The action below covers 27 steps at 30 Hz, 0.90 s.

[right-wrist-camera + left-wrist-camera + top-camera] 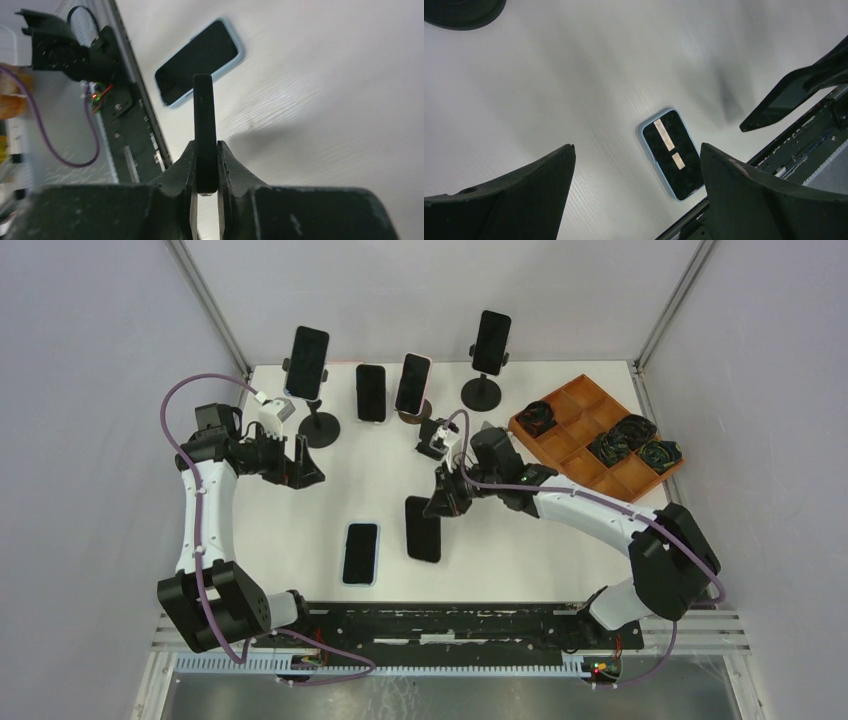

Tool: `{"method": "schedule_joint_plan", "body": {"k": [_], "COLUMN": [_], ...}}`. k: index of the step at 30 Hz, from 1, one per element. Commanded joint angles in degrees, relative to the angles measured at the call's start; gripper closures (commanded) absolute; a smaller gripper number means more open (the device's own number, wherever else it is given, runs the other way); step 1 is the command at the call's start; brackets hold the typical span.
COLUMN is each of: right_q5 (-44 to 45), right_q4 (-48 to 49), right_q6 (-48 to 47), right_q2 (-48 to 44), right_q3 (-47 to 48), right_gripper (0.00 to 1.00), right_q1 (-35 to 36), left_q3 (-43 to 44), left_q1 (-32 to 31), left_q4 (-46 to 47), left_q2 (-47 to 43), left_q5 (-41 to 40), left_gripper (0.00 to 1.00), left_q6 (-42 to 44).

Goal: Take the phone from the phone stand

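The right arm reaches left across the white table (pixel 520 560), its right gripper (pixel 441 502) clamped on the upper end of a slim black phone (pixel 423 530) near the table's middle, beside a flat light-blue-cased phone (pixel 361 553); the left arm is bent at the elbow, its left gripper (pixel 306 466) spread wide and empty, near a round black stand base (pixel 320 430). The right wrist view shows the held phone edge-on only; whether its lower end touches the table cannot be told.

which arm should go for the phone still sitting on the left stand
Left. The left gripper is open and empty, right beside the left phone stand, whose phone is not yet removed. The right gripper is shut on a black phone over mid-table, farther away.
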Motion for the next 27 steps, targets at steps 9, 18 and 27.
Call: {"method": "schedule_joint_plan", "body": {"k": [9, 18, 27], "right_q5": [-18.48, -17.85, -16.32], "right_q4": [29.27, 30.22, 26.66], "right_q6": [29.16, 29.42, 25.78], "right_q2": [4.17, 16.6, 22.94], "right_q3": [-11.87, -7.67, -1.94], "right_gripper": [1.0, 1.0, 1.0], "right_q1": [1.53, 2.8, 2.54], "left_q3": [0.22, 0.32, 0.39], "left_q1": [0.15, 0.19, 0.19], "left_q4": [0.9, 0.92, 0.94], "left_q2": [-1.97, -2.69, -2.79], "left_q5": [0.41, -0.32, -0.31], "left_gripper": [0.0, 0.0, 0.0], "left_q6": [-0.45, -0.29, -0.18]}}
